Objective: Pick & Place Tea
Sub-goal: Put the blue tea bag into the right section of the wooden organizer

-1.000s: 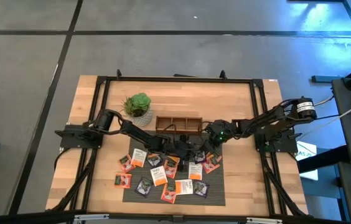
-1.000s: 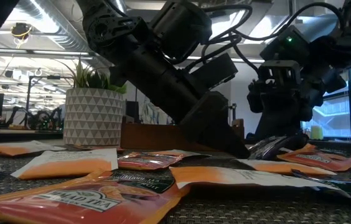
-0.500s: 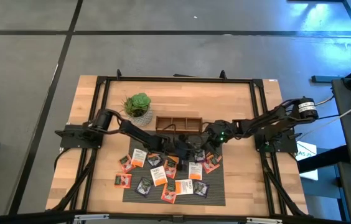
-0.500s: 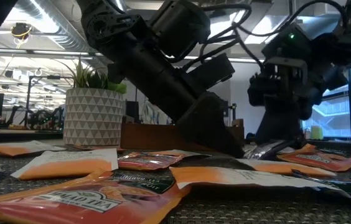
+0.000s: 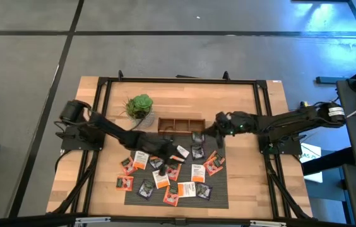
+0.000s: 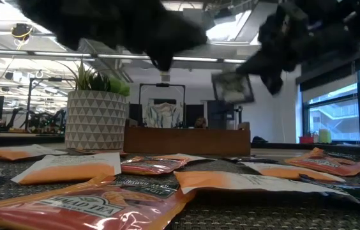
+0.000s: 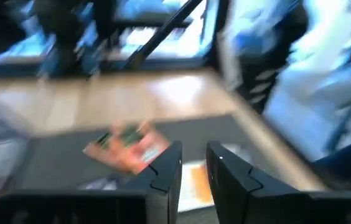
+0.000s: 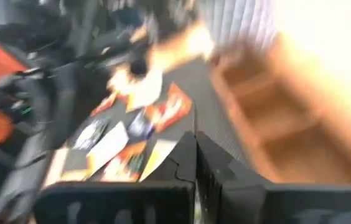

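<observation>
The right gripper (image 6: pixel 247 80), raised over the mat's (image 5: pixel 219 189) 1 o'clock corner, pinches a grey tea sachet (image 6: pixel 232 87); the left gripper (image 7: pixel 192 163) stands slightly parted.

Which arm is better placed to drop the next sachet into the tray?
Right. Its gripper is shut on a dark sachet, held in the air by the tray's right end. The left gripper is open and empty, high over the mat.

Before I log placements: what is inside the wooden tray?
The wooden tray shows three compartments with no sachet visible inside in the high view; the right gripper, beside its right end, may hide a corner.
</observation>
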